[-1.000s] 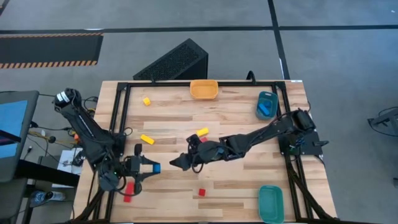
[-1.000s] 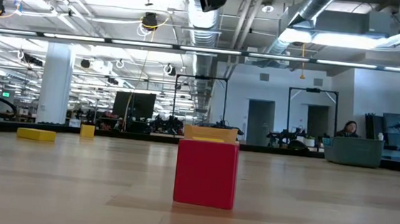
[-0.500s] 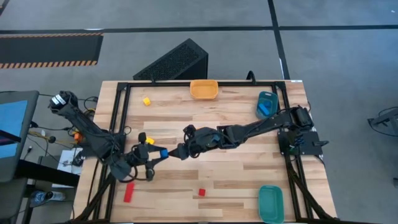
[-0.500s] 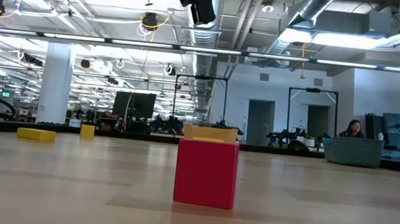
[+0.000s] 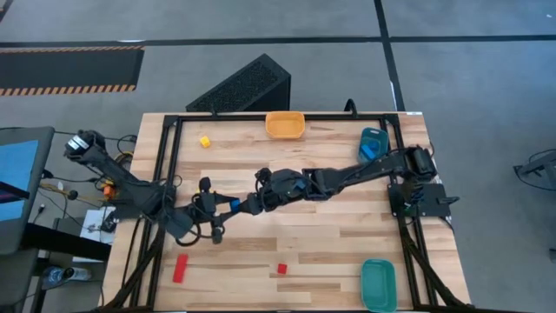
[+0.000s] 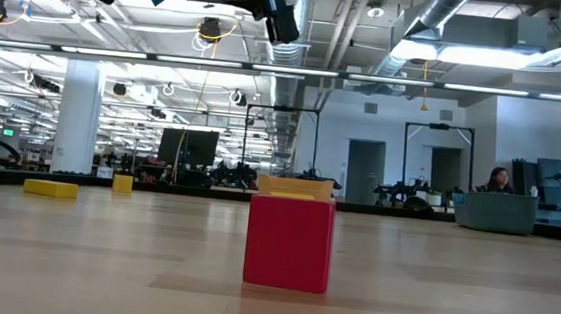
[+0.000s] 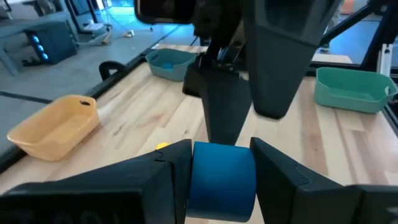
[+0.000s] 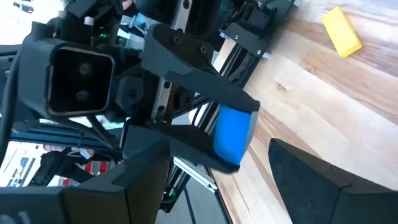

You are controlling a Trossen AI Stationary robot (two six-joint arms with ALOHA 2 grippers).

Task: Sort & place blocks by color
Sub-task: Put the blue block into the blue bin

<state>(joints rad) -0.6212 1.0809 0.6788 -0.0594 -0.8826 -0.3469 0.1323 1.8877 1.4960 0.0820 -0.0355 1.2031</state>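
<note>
Clamping a small solid blue block (image 7: 222, 180), left gripper (image 5: 228, 206) meets right gripper (image 5: 247, 207) mid-table above the light wooden tabletop (image 5: 330, 243); right fingers spread wide, nothing held.

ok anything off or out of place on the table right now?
Nothing spilled or damaged. One oddity: the left pincer holds a blue block in mid-air at table centre, and the open right pincer is right up against it, like a handover. Red blocks and a yellow block lie unsorted.
</note>
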